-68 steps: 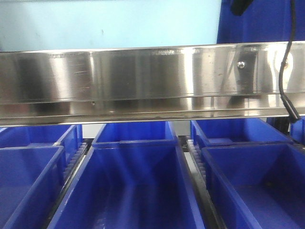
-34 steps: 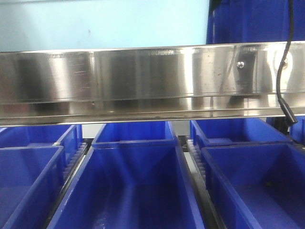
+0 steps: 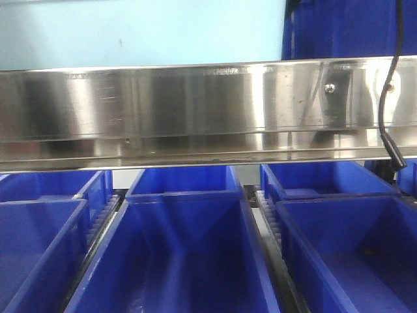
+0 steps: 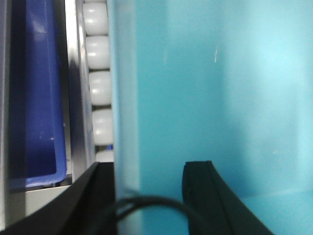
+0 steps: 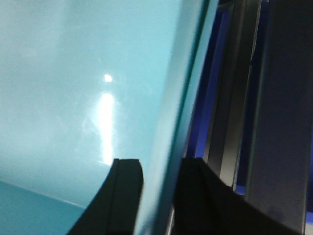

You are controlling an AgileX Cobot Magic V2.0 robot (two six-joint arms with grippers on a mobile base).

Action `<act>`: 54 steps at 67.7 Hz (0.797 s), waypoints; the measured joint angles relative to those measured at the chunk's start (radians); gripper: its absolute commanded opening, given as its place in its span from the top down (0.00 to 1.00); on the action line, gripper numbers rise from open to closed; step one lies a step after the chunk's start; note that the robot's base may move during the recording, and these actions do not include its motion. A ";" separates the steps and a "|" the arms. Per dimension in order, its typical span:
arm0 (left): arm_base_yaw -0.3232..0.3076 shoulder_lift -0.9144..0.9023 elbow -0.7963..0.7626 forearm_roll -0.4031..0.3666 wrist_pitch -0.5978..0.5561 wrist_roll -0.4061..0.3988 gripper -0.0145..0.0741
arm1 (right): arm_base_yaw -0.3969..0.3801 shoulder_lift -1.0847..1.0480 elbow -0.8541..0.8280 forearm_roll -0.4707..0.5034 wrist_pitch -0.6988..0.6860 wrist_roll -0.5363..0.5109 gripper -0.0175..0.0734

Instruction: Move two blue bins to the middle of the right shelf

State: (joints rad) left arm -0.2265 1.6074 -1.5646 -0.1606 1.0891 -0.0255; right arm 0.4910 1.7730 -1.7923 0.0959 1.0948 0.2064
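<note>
A light blue bin (image 3: 130,32) fills the upper left of the front view above the steel shelf rail (image 3: 208,111). My left gripper (image 4: 149,196) is shut on its wall (image 4: 127,98), one finger outside and one inside the bin. On the opposite wall (image 5: 166,122) my right gripper (image 5: 159,196) is shut on the rim, one black finger on each side. A dark blue bin (image 3: 345,29) shows at the top right above the rail. Only a dark tip of my right gripper appears in the front view.
Below the rail stand several dark blue bins (image 3: 176,254) in rows, split by roller tracks (image 3: 104,218). White rollers (image 4: 98,88) and another dark blue bin (image 4: 39,98) lie left of the held wall. A black cable (image 3: 391,98) hangs at the right.
Above the rail, the light blue bin has shifted left, then held still. A dark shape at the top edge has moved left with it.
</note>
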 measured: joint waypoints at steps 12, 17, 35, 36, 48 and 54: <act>0.005 -0.073 0.005 0.012 -0.013 0.011 0.96 | 0.001 -0.050 0.006 -0.005 -0.018 -0.002 0.98; 0.005 -0.105 0.005 0.005 -0.022 0.011 0.96 | 0.001 -0.067 -0.005 -0.007 -0.018 0.000 0.98; 0.005 -0.189 -0.040 -0.011 -0.080 0.005 0.96 | 0.001 -0.096 -0.163 -0.024 -0.020 0.001 0.98; 0.005 -0.194 -0.048 -0.011 -0.080 0.005 0.96 | 0.001 -0.095 -0.168 -0.024 -0.020 0.001 0.98; 0.005 -0.206 -0.170 -0.018 -0.086 0.001 0.96 | 0.001 -0.101 -0.305 -0.032 -0.016 -0.007 0.98; 0.005 -0.211 -0.213 -0.025 -0.086 0.001 0.96 | 0.001 -0.102 -0.356 -0.037 -0.010 -0.012 0.98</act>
State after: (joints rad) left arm -0.2219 1.3963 -1.7772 -0.1856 1.0028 -0.0240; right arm 0.4916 1.6706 -2.1480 0.0593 1.0851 0.1942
